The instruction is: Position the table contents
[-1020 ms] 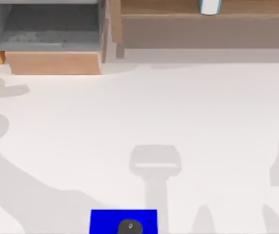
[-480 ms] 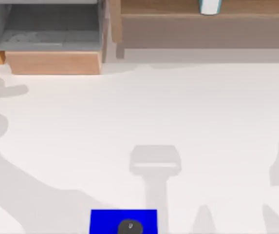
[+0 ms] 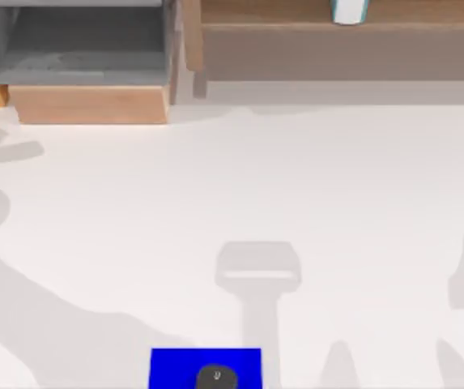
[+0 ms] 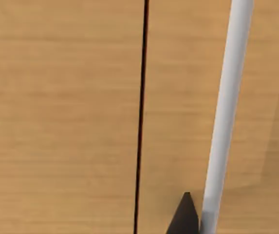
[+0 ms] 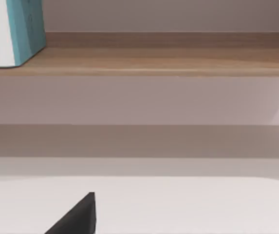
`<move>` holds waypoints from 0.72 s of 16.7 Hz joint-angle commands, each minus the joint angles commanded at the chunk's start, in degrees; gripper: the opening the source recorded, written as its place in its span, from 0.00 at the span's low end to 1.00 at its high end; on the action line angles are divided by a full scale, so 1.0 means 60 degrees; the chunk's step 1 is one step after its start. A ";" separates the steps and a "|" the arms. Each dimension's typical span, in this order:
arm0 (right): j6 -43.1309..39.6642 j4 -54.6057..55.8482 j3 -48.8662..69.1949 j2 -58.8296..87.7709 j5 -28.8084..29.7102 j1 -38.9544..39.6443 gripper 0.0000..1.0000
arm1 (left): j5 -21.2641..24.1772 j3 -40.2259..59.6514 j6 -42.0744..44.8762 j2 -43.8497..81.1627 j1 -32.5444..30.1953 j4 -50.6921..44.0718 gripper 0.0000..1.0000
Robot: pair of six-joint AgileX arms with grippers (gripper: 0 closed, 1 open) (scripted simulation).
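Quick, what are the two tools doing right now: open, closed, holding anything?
Left tool: cannot be told; one dark tip shows close to a wooden panel.
Right tool: cannot be told; one dark tip shows over the table.

Top camera looking straight down on table (image 3: pixel 296 178), left wrist close against wood panels (image 4: pixel 61 117), right wrist low, facing shelf (image 5: pixel 154 61), shared with top.

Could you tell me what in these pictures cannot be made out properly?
- Teal and white item: cut by the top view's upper edge; also cut by the right wrist view's edge.
- Dark grey round piece on the blue mat: cut by the lower edge.
- Either end effector: one dark tip each; open or shut unclear.
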 joint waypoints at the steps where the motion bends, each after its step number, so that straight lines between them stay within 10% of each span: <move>1: 0.0000 0.0000 0.0000 0.0000 0.0000 0.0000 1.00 | 0.0000 0.0000 0.0000 0.0000 0.0000 0.0000 1.00; 12: 0.0000 0.0000 0.0000 0.0000 0.0000 0.0000 1.00 | 0.0083 -0.0645 -0.0017 -0.0105 0.0180 0.0179 1.00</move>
